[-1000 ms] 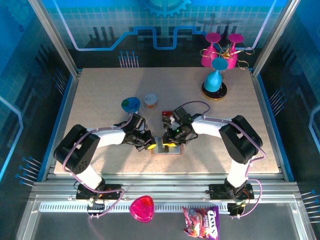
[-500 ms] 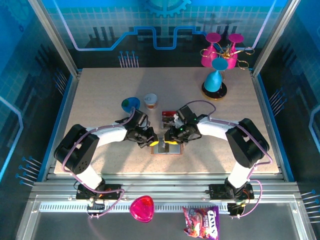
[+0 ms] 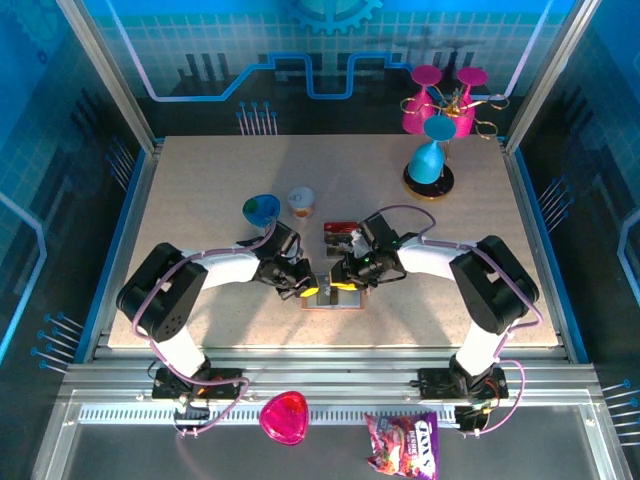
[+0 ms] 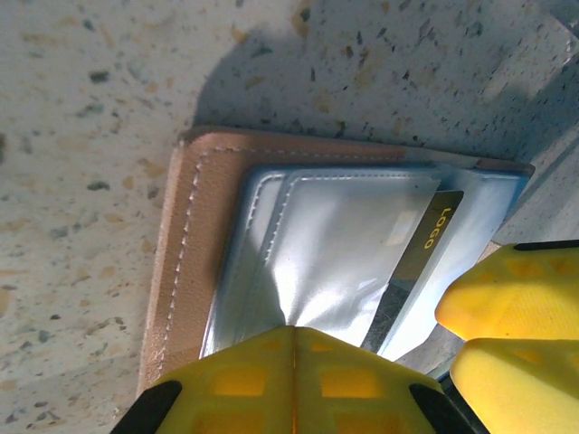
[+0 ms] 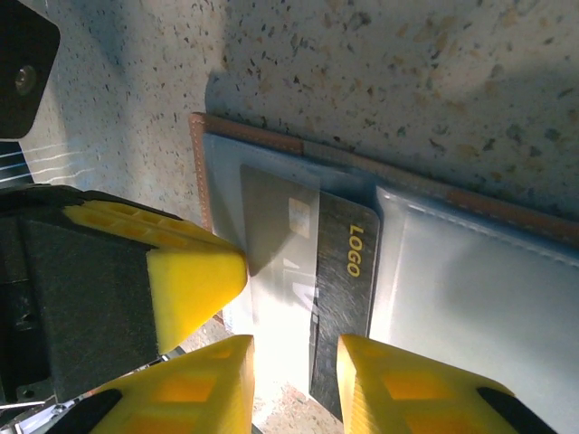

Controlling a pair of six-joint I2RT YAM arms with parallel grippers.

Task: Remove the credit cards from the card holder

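the card holder (image 4: 181, 235) lies open near the front middle of the table (image 3: 200, 180), at 6 o'clock from a red-banded card (image 3: 340, 229) already lying loose on the surface. the left gripper (image 4: 294, 344), jaws closed and holding nothing, presses its yellow tip on the blue-grey lining at the holder's 9 o'clock side. the right gripper (image 5: 294, 348) stands at about 2 o'clock, jaws partly parted astride the end of a dark logo card (image 5: 348, 262) that sits partly out of its pocket; whether the pads actually bite on it cannot be told. the likely trouble from here is the thin card slipping out of a shallow pinch, since so little edge is offered. friction in the snug pocket could also drag the whole holder along if the left tip's hold-down gives way. a skewed pull might jam a corner in the sleeve, and the two sets of yellow pads work so close together that they could knock each other.
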